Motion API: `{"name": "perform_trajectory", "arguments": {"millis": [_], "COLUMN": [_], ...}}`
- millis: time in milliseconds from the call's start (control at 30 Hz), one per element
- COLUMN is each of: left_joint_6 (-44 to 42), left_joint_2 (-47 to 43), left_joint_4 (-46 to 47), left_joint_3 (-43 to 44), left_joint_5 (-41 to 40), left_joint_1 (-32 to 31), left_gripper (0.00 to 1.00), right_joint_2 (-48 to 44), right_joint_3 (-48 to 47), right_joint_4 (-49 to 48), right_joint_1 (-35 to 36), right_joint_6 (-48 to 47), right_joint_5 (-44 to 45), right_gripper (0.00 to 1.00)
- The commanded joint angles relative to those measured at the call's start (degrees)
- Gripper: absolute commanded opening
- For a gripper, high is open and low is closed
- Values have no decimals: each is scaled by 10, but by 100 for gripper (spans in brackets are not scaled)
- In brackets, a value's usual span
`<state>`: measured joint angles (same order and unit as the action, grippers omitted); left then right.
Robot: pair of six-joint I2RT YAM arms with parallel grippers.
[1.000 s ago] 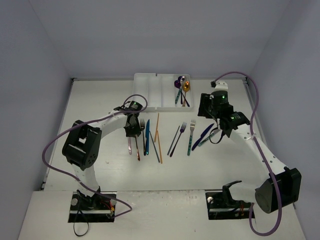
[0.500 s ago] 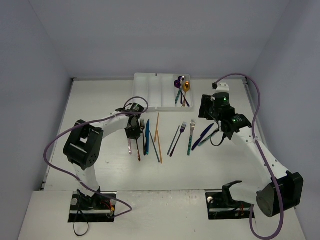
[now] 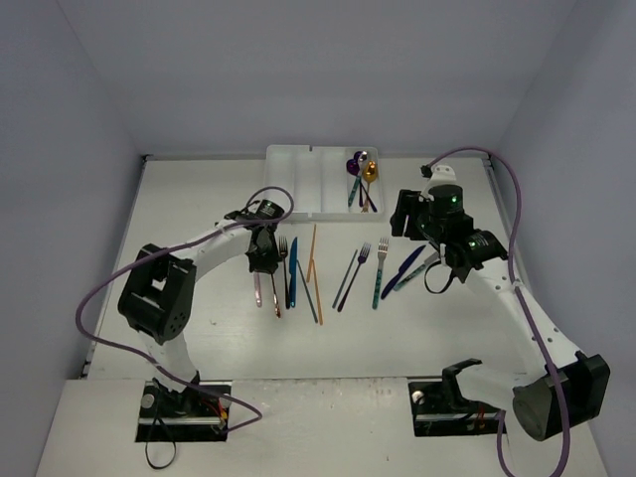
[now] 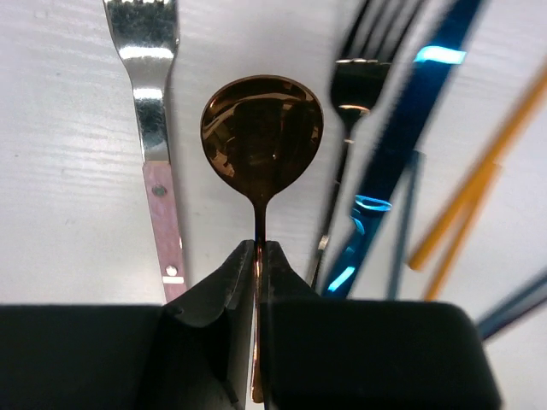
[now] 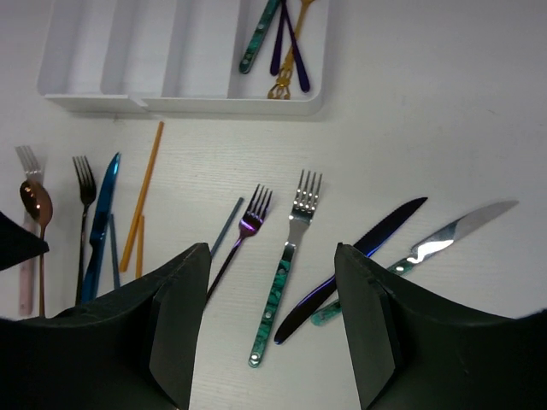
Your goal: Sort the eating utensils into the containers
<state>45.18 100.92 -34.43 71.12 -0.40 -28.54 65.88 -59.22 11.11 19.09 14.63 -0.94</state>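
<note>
My left gripper (image 4: 258, 256) (image 3: 263, 260) is shut on the thin handle of a copper spoon (image 4: 261, 128), whose bowl points away from me, low over the table. Beside it lie a pink-handled silver fork (image 4: 158, 171), a black fork (image 4: 350, 94), a blue knife (image 4: 402, 154) and orange chopsticks (image 3: 312, 253). My right gripper (image 5: 272, 252) (image 3: 405, 221) is open above a teal-handled fork (image 5: 286, 273), with a purple fork (image 5: 248, 226) to its left and a dark knife (image 5: 359, 265) and a silver knife (image 5: 444, 239) to its right. The white tray (image 3: 298, 184) holds teal, purple and gold utensils (image 5: 278, 38) in its right compartment.
The tray (image 5: 128, 60) sits at the table's far edge against the back wall. Side walls close in the table on both sides. Purple cables loop off both arms. The arm bases stand at the near edge.
My left gripper has shut on the copper spoon's handle. My right arm has shifted slightly to the right, its jaws staying open.
</note>
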Motion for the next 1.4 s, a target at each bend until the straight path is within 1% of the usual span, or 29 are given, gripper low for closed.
{"name": "perform_trajectory", "arguments": {"millis": [0, 33, 100, 267, 367, 600, 1033, 1100, 1233, 1300, 1367], "left_joint_6": [-34, -38, -40, -25, -13, 26, 45, 43, 45, 45, 40], "left_joint_2": [-124, -143, -167, -221, -243, -273, -276, -276, -277, -277, -277], "left_joint_4": [20, 33, 65, 192, 266, 386, 391, 391, 391, 391, 391], "left_joint_3": [85, 91, 93, 82, 62, 31, 30, 26, 22, 22, 21], "left_joint_5": [29, 36, 72, 153, 216, 254, 234, 234, 228, 227, 225], "left_joint_1": [-3, -3, -2, -2, -2, -3, -19, -20, -21, -21, -21], "left_gripper": [0, 0, 0, 0, 0, 0, 0, 0, 0, 0, 0], "right_joint_2": [-14, -13, -8, 15, 27, 47, 99, 104, 113, 119, 122], "right_joint_3": [-54, -60, -78, -116, -138, -171, -190, -194, -198, -199, -199], "right_joint_4": [-21, -21, -21, -23, -26, -35, -51, -54, -58, -59, -59], "right_joint_1": [14, 23, 46, 123, 139, 174, 231, 238, 241, 242, 243], "right_joint_6": [-14, -13, -10, -3, 5, 8, 4, -1, -3, -1, -1], "right_joint_5": [-126, -149, -165, -186, -206, -211, -145, -127, -113, -111, -103], "right_gripper": [64, 66, 68, 71, 71, 71, 69, 67, 59, 51, 37]}}
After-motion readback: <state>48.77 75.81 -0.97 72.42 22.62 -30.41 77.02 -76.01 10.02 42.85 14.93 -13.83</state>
